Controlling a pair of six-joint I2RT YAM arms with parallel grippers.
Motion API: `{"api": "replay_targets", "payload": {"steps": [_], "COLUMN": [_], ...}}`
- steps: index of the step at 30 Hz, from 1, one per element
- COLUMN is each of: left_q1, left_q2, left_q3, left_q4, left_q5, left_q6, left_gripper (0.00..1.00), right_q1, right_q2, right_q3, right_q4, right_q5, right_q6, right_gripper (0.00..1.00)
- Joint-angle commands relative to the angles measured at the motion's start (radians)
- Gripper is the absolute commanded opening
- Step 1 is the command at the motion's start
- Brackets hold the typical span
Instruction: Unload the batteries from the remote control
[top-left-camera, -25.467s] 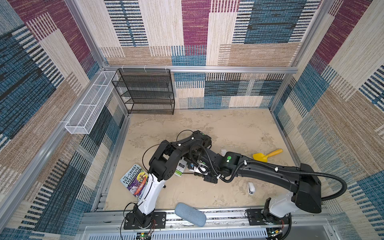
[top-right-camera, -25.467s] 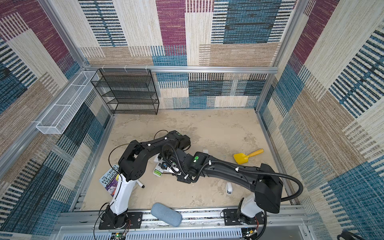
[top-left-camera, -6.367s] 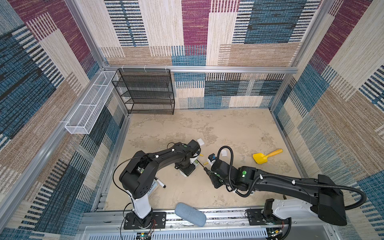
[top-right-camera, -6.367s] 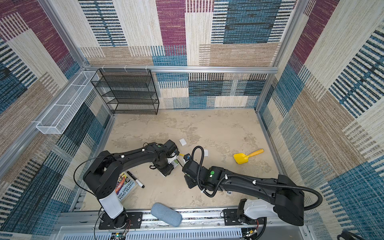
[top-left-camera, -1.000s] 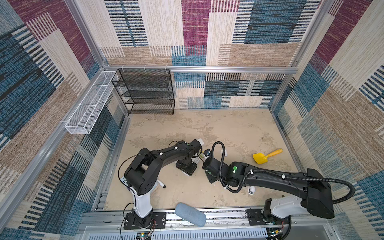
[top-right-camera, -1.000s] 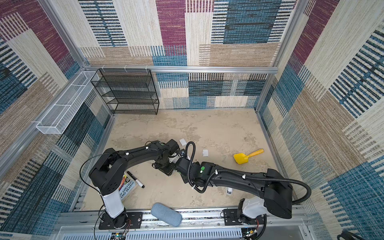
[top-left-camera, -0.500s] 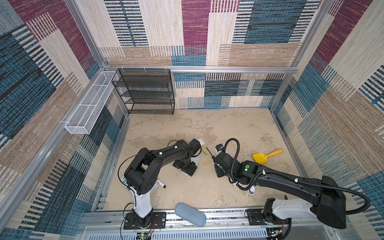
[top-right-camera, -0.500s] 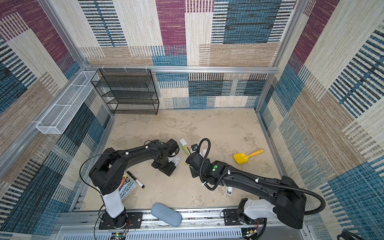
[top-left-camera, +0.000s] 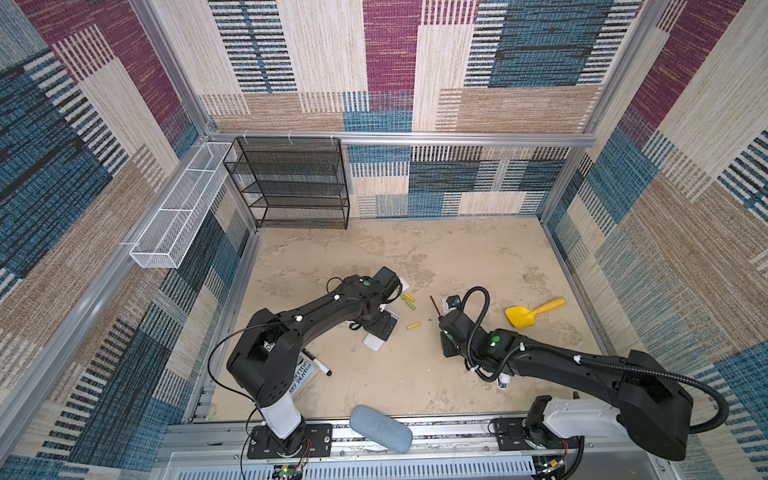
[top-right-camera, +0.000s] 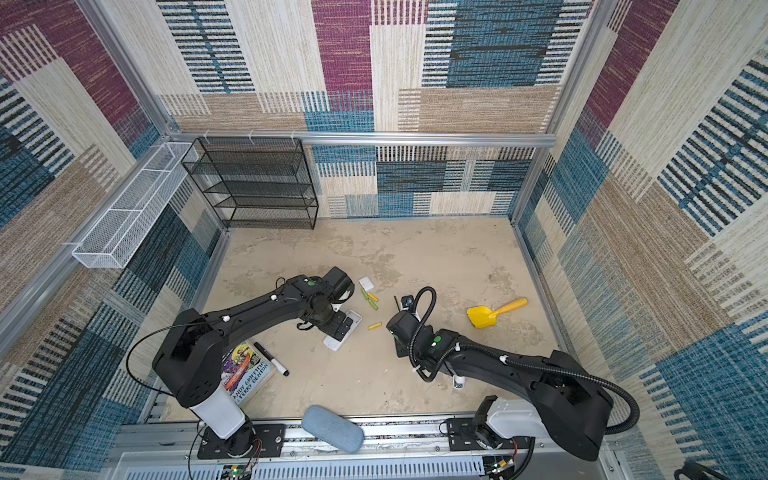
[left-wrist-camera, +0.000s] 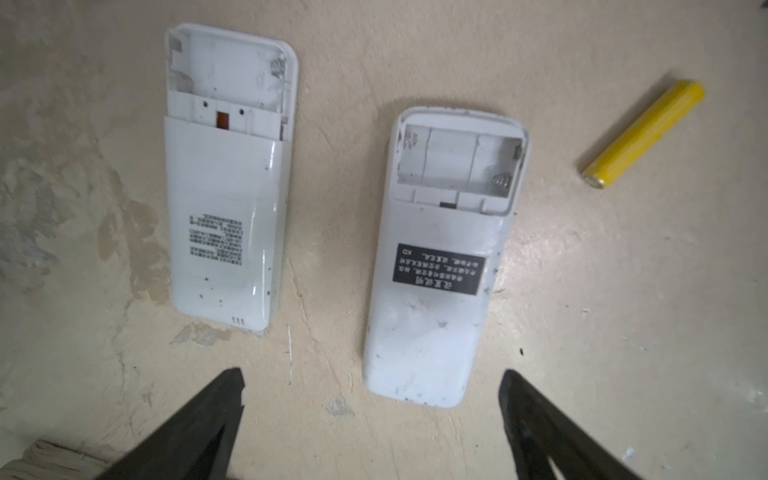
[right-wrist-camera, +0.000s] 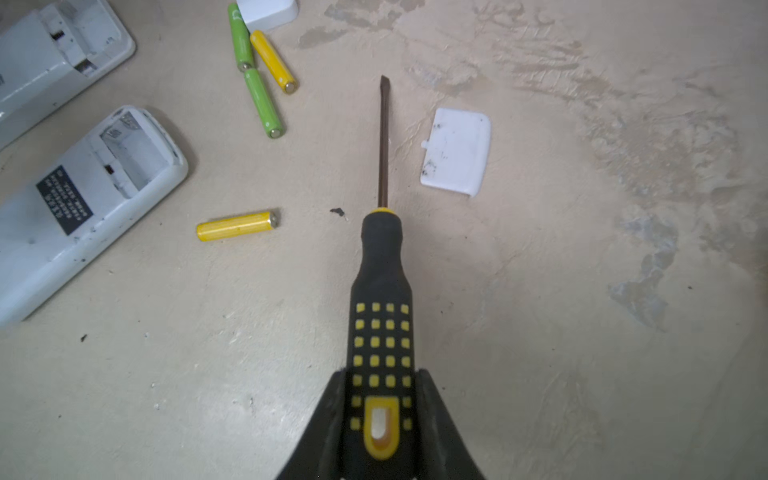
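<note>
Two white remote controls lie face down side by side in the left wrist view, one (left-wrist-camera: 226, 208) and the other (left-wrist-camera: 440, 270), both battery bays open and empty. My left gripper (left-wrist-camera: 372, 376) hangs open just above the end of the second, holding nothing; in a top view it (top-left-camera: 380, 326) covers most of them. Several batteries lie loose on the floor: a yellow one (right-wrist-camera: 237, 225) near the remotes, two green ones (right-wrist-camera: 264, 104) and another yellow (right-wrist-camera: 273, 61) farther off. My right gripper (right-wrist-camera: 380, 386) is shut on a black-and-yellow screwdriver (right-wrist-camera: 382, 291), to the right of the batteries.
Two white battery covers (right-wrist-camera: 456, 151) (right-wrist-camera: 268, 10) lie on the floor. A yellow scoop (top-left-camera: 528, 316) sits at the right. A marker (top-left-camera: 318, 363) and a book (top-left-camera: 301, 376) lie front left. A black wire shelf (top-left-camera: 295, 183) and a white basket (top-left-camera: 178, 212) stand at the back left.
My right arm has drawn back to the right from the remotes with the screwdriver. The left gripper's jaws have opened wide. A yellow battery now lies loose beside the remotes.
</note>
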Motion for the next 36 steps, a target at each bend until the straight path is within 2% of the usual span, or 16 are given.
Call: {"api": "replay_targets", "payload": {"steps": [1, 4, 6, 10, 18, 19, 21, 23, 28, 30, 36], "left_q1": [0.001, 0.002, 0.004, 0.024, 0.122, 0.137, 0.176, 0.212, 0.302, 0.343, 0.469], "left_q2": [-0.053, -0.111, -0.152, -0.216, -0.327, -0.342, -0.374, -0.403, -0.458, -0.474, -0.495], "left_q3": [-0.023, -0.057, -0.077, -0.118, -0.207, -0.222, -0.25, -0.275, -0.342, -0.391, -0.551], "left_q4": [0.079, 0.131, 0.163, 0.212, 0.269, 0.283, 0.308, 0.335, 0.433, 0.508, 0.793], "left_q5": [-0.038, -0.069, -0.104, -0.134, -0.173, -0.174, -0.195, -0.202, -0.267, -0.298, -0.272], "left_q6": [-0.01, -0.005, -0.001, 0.008, 0.005, 0.007, 0.009, 0.024, 0.078, 0.112, 0.14], "left_gripper": [0.99, 0.99, 0.99, 0.99, 0.99, 0.99, 0.99, 0.99, 0.99, 0.99, 0.99], "right_q1": [-0.001, -0.001, -0.001, -0.003, -0.012, -0.014, -0.025, -0.043, -0.152, -0.241, -0.525], "right_q2": [0.016, 0.024, 0.03, 0.054, 0.094, 0.09, 0.07, 0.041, -0.041, -0.069, -0.105], "right_q3": [-0.031, -0.057, -0.072, -0.087, -0.09, -0.083, -0.063, -0.04, 0.008, -0.001, -0.11], "right_q4": [0.093, 0.121, 0.143, 0.179, 0.228, 0.227, 0.232, 0.238, 0.29, 0.35, 0.669], "right_q5": [-0.017, -0.025, -0.03, -0.05, -0.092, -0.091, -0.103, -0.11, -0.105, -0.118, -0.194], "right_q6": [0.026, 0.032, 0.033, 0.024, -0.012, -0.021, -0.059, -0.102, -0.262, -0.337, -0.528], "right_gripper": [0.07, 0.15, 0.24, 0.32, 0.58, 0.62, 0.79, 1.0, 1.0, 1.0, 0.99]}}
